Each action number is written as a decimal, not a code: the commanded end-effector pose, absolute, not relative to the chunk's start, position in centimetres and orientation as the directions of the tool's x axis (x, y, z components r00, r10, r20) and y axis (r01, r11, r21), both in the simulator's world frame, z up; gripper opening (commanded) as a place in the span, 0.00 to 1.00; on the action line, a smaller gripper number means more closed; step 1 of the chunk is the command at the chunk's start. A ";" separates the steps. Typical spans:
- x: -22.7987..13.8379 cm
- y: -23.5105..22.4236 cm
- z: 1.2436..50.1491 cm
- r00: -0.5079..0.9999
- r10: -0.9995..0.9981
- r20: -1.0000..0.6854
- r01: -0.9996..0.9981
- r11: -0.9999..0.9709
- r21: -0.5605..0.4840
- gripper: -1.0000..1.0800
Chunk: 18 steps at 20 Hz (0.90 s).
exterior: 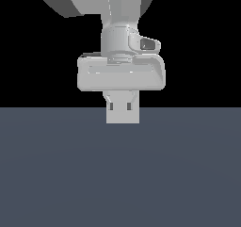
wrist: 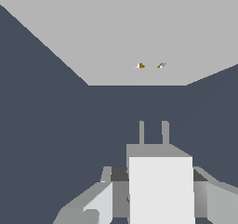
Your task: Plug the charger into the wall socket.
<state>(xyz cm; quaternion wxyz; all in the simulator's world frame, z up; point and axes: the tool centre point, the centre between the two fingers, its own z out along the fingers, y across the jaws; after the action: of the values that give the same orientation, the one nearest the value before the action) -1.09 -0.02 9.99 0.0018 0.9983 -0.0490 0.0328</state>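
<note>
Charger (wrist: 160,190) (two-pronged) facing wall socket (wrist: 135,32)

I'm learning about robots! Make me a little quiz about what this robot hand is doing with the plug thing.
1. True or false: the gripper is holding the charger.
2. How many prongs stick out of the charger in the wrist view? A) one B) two C) four
3. Fill in: the prongs point toward the pale grey wall ______, which shows two small yellowish holes.

Key:
1. True. In the wrist view the fingers sit against both sides of the charger.
2. B, two.
3. Socket. There is dark floor showing between the prongs and the socket, so the charger is not plugged in yet.
</note>
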 end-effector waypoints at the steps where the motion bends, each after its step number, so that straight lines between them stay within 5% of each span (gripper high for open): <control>1: -1.1 0.0 10.0 0.993 -0.095 0.065 -0.096 -0.995 0.001 0.00; 18: 2.4 -0.3 10.0 0.993 -0.095 0.065 -0.096 -0.995 0.000 0.00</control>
<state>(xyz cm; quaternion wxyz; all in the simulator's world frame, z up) 1.86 -0.26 9.98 0.0016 0.9983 -0.0478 0.0323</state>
